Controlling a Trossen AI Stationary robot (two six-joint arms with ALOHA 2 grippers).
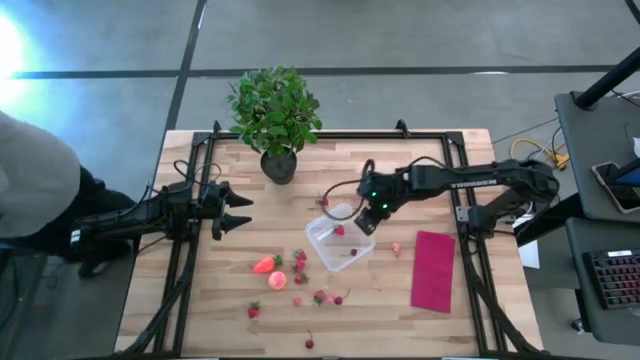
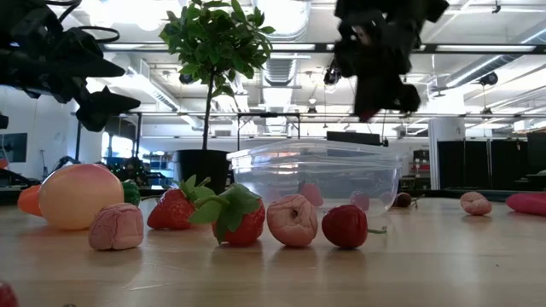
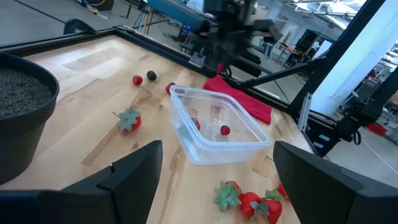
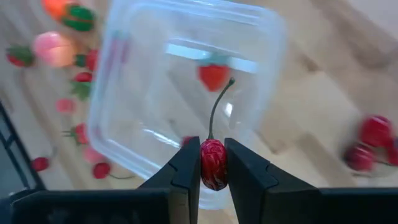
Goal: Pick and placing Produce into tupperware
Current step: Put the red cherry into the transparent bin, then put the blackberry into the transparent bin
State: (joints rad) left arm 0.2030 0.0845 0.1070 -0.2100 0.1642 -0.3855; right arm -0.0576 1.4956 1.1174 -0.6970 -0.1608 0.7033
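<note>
The right gripper [image 4: 213,167] pinches a red cherry [image 4: 213,163] between its two fingers, the stem standing up from the fruit, and it hangs over the far right rim of the tupperware [image 1: 338,243]. That clear square container sits near the middle of the wooden table [image 1: 200,320], turned at an angle. Inside it lie a small strawberry [image 4: 214,76] and another small red fruit [image 3: 224,130].

The right arm reaches in from the table's right side, stretched leftward with its wrist bent down over the container. The left gripper [image 1: 236,212] waits above the left part of the table with its fingers spread wide, holding nothing.

Loose produce lies on the table to the near left of the tupperware: a large orange-red strawberry [image 1: 265,265], a round pink-orange fruit [image 1: 278,280] touching it, and several small red berries [image 1: 322,296]. One pink piece [image 1: 397,247] lies to the container's right, beside a magenta cloth [image 1: 433,271]. A potted plant [image 1: 275,112] stands at the far edge.
</note>
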